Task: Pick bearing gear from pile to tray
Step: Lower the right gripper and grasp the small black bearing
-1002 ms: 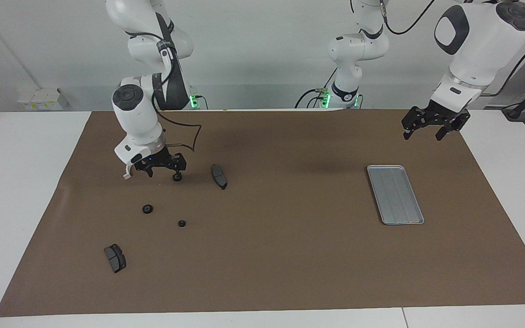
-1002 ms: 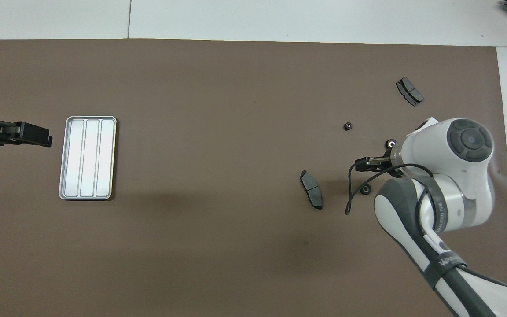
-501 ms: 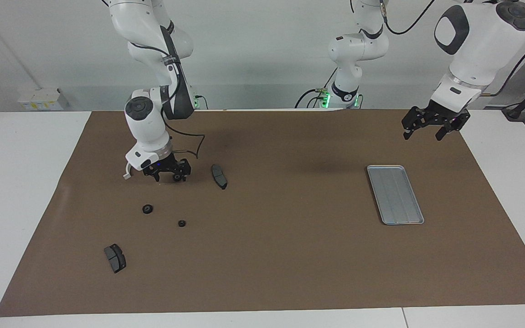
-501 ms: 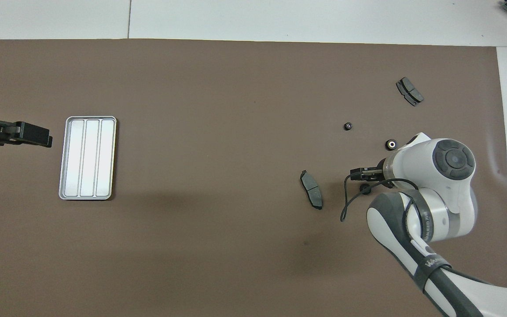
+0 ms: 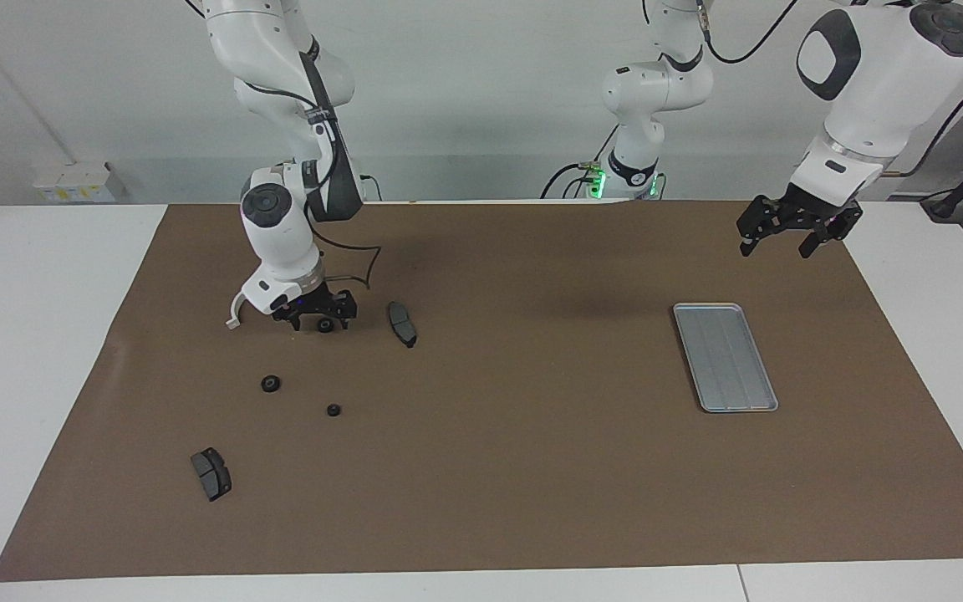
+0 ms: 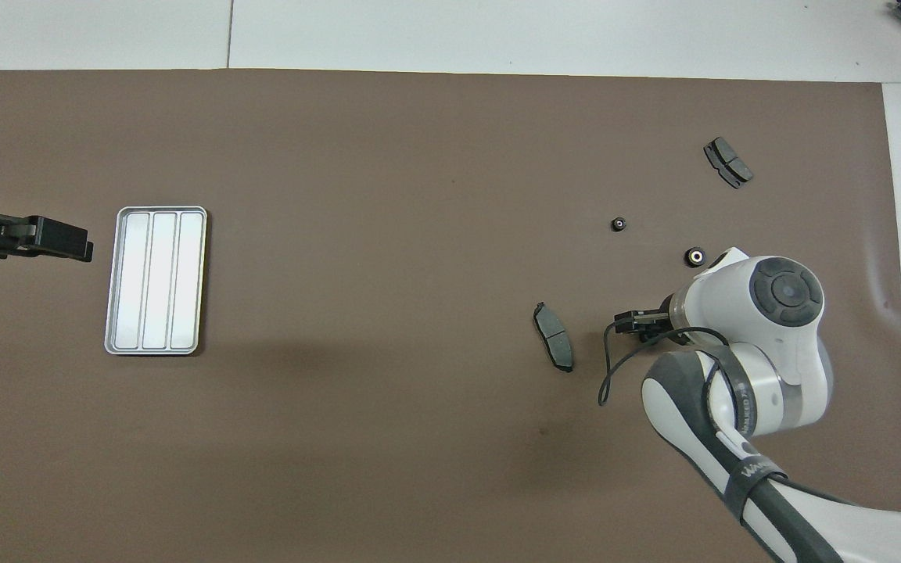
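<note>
The pile lies scattered toward the right arm's end of the mat. It holds small black round pieces [image 5: 271,384] [image 5: 333,410] [image 6: 697,256] [image 6: 619,224] and two dark grey pads [image 5: 402,323] [image 5: 211,473]. My right gripper [image 5: 318,318] [image 6: 637,324] is low over the mat and open. Its fingers straddle another black round piece [image 5: 325,325], and I cannot tell whether they touch it. A white curved bracket [image 5: 233,316] lies just beside that gripper. The silver tray [image 5: 724,355] [image 6: 155,281] sits empty toward the left arm's end. My left gripper [image 5: 791,236] [image 6: 59,238] waits open in the air over the mat beside the tray.
A brown mat [image 5: 532,468] covers most of the white table. One pad [image 6: 554,346] lies close to the right gripper, toward the middle of the mat. A loose black cable [image 6: 611,367] loops off the right wrist above the mat.
My right gripper has shifted toward the pad and come down around the black round piece closest to the robots. The left arm has not moved.
</note>
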{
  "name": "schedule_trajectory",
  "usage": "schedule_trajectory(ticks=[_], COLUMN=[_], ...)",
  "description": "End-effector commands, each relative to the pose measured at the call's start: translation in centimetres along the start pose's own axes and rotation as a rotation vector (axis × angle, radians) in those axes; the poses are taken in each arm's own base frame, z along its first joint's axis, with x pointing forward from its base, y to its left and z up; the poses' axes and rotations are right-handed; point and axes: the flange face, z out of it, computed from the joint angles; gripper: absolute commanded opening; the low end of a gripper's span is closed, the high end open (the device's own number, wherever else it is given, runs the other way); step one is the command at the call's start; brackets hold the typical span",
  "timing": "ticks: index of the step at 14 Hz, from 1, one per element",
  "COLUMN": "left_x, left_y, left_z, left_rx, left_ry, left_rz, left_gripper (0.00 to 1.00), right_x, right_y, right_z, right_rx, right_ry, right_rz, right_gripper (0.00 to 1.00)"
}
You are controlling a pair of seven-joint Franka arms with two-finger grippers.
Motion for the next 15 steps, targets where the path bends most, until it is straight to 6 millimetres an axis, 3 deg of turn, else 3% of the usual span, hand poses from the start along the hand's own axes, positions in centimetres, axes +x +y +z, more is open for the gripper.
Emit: schedule_trajectory(ticks=[1,7,9,12,15], left_x=[-0.42,-0.42,-0.42,-0.42,-0.42], left_y=[-0.2,-0.2,-0.22,-0.22,-0.22], left_z=[-0.59,-0.59,-0.59,-0.59,-0.59], left_rx=[0.006,0.006,0.007,0.007,0.007], left_ry=[0.016,0.016,0.015,0.015,0.015], left_rz=[-0.009,-0.01,-0.009,-0.009,-0.009], left_gripper=[1.0,1.0,1.0,1.0,1.0], right_x=[-0.83,-1.07,-1.14,-1.19,-1.23], right_y=[0.25,0.91,0.92,0.92,0.77], right_z=[0.69,1.07,1.13,1.11,1.12], right_rx=[0.014,0.015,0.014,0.014,0.014], right_ry=[0.016,0.039,0.033,0.028,0.027], right_rz=[-0.003,-0.04,-0.043,-0.046,-0.047], right_gripper=[1.0,1.0,0.95,0.71,0.37])
